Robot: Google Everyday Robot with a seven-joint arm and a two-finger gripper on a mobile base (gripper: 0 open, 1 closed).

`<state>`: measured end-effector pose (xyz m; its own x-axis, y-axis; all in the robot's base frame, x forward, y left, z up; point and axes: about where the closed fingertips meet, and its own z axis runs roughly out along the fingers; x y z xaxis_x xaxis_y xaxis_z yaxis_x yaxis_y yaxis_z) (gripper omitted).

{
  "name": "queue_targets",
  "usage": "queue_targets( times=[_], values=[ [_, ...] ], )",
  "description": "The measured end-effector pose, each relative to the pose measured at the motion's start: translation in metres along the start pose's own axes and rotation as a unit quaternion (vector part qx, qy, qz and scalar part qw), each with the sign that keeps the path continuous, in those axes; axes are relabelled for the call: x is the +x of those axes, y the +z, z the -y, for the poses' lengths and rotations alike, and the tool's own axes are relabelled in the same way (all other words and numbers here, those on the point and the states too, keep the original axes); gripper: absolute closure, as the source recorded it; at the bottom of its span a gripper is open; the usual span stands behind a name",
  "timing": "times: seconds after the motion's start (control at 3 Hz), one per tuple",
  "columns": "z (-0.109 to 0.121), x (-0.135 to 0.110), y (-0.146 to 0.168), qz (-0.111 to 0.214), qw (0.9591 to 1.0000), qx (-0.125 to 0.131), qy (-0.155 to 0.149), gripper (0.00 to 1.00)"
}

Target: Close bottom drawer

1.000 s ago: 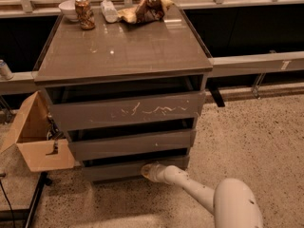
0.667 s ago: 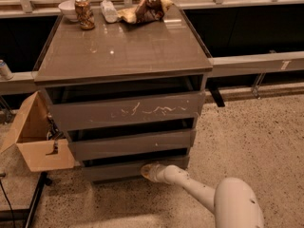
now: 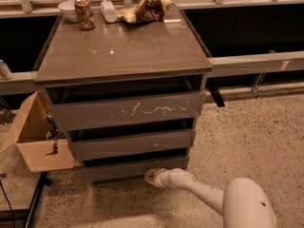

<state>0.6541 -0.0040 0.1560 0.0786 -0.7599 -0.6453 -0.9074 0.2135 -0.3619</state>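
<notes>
Bottom drawer (image 3: 128,168): lowest and shortest front of the cabinet (image 3: 123,51), plain, with a dark gap above. Gripper (image 3: 153,176): down at the cabinet's foot, right of centre, apparently touching the lower edge of that front; open or closed cannot be told. On the cabinet's top, rear edge: bowl (image 3: 67,8), can (image 3: 84,13). Against the cabinet's left side: cardboard box (image 3: 40,153).

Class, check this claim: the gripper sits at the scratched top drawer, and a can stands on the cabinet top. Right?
No. The camera view shows the gripper low at the front of the bottom drawer, not at the scratched top drawer. The can does stand on the cabinet top.
</notes>
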Motion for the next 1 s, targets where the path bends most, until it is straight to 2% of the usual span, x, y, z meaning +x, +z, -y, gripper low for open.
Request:
queue_targets(
  times=[0.33,0.67,1.0],
  values=[
    [-0.0192,0.0087,-0.0143,-0.011,0.9995,-0.024,0.018,1.00],
    [-0.0216,0.0082,-0.0138,-0.011,0.9994,-0.026,0.019,0.73],
    [-0.0217,0.0082,-0.0138,-0.011,0.9994,-0.026,0.019,0.50]
  ],
)
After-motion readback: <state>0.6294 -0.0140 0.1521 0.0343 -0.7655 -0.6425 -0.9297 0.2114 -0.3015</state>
